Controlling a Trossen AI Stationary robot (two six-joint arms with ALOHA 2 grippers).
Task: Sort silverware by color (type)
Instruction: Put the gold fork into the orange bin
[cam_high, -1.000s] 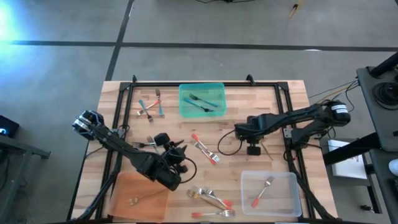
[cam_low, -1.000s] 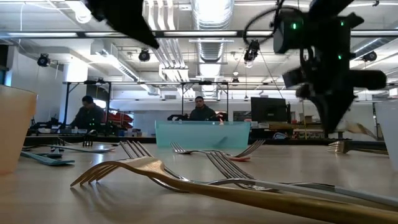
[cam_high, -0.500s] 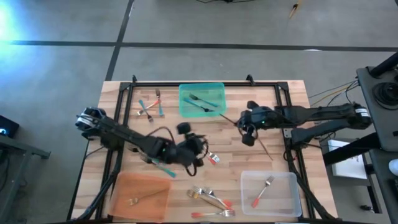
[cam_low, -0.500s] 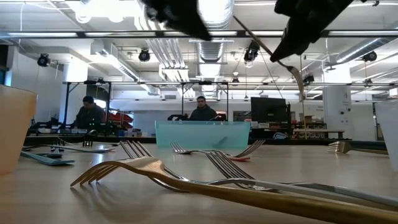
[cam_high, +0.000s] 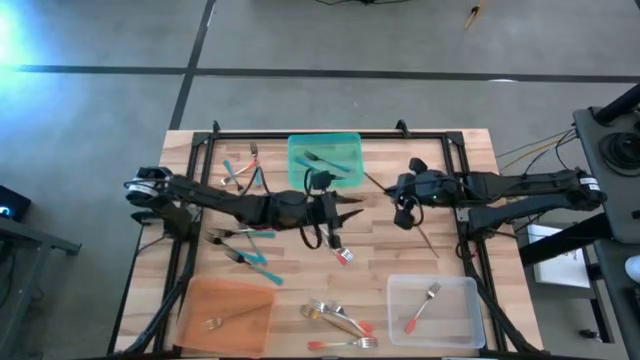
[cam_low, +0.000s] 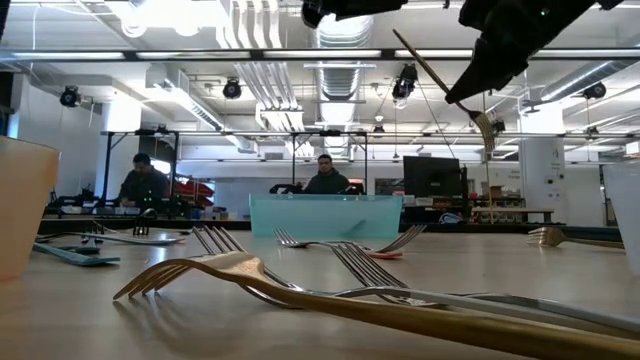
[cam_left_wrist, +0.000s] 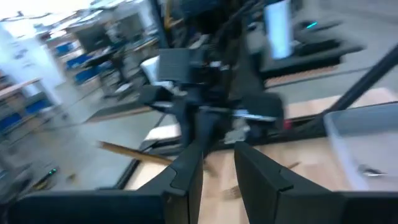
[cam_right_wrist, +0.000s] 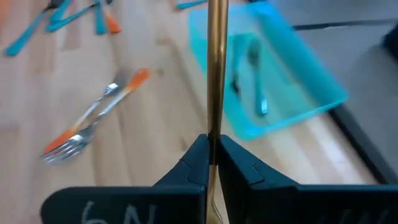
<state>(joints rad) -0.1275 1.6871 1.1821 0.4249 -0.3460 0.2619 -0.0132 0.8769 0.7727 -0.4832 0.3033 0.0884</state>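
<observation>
Looking down on the wooden table (cam_high: 470, 160), the teal tray (cam_high: 325, 160) sits at the far edge in the middle, holding a couple of teal-handled forks (cam_high: 322, 162). Toward the near edge from it are the orange tray (cam_high: 225, 305) with one gold utensil and the clear tray (cam_high: 440, 310) with one fork. The left gripper (cam_high: 350, 213) hangs just in front of the teal tray, fingers parted with nothing between them. The right gripper (cam_high: 402, 199) is just beside the teal tray's right side, clamped on a gold fork (cam_right_wrist: 216, 68) held up off the table. A coral-handled fork (cam_high: 335, 243) lies just below the left gripper, more loose silverware (cam_high: 340, 320) sits between the orange and clear trays, and a few teal and coral pieces (cam_high: 243, 168) lie left of the teal tray.
</observation>
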